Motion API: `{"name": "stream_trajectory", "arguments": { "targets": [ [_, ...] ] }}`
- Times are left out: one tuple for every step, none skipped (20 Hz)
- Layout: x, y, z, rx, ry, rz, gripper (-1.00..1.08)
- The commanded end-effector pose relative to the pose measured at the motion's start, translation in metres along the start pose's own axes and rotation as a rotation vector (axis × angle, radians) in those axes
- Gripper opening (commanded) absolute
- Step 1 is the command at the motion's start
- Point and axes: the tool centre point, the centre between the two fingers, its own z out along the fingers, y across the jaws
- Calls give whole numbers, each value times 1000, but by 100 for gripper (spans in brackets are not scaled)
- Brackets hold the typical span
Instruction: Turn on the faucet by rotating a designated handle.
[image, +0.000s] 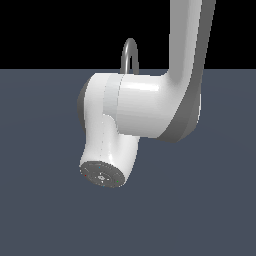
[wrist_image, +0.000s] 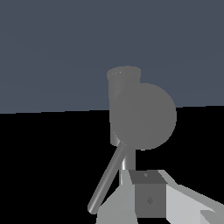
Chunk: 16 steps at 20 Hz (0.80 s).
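Fingertip (wrist_image: 148, 199) just beside handle (wrist_image: 107, 177).

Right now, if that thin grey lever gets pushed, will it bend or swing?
The handle looks like a rigid metal rod, so probably it won't bend. Joined to the faucet at one end, it likely pivots rather than slides.

Floor (image: 40, 215): flat surface of one dark blue-grey colour, without marks or texture. It fills the near part of the exterior view from left to right.
Background (image: 60, 30): plain black, beginning at a straight horizontal line at the far edge of the floor.
Floor in wrist view (wrist_image: 52, 52): same blue-grey, meeting black.
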Motion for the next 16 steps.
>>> {"name": "stream_trajectory", "arguments": {
  "targets": [
    [3,-6,0,8,1,-2,-100],
    [7,-10,1,10,1,-5,-100],
    [10,-14,1,11,2,-7,-100],
    [13,-17,1,12,2,-10,-100],
    [16,-21,1,13,3,-12,-100],
    [20,-25,1,14,4,-15,-100],
    [23,-29,2,15,4,-17,-100],
    [26,-33,2,16,5,-20,-100],
    [29,-36,2,18,5,-22,-100],
    [33,-40,2,19,6,-25,-100],
    [36,-44,2,20,6,-27,-100],
    [39,-48,3,21,7,-29,-100],
    [42,-52,3,22,7,-32,-100],
    [45,-56,3,23,8,-34,-100],
    [49,-59,3,25,8,-37,-100],
    [49,-59,3,25,8,-37,-100]
  ]
}}
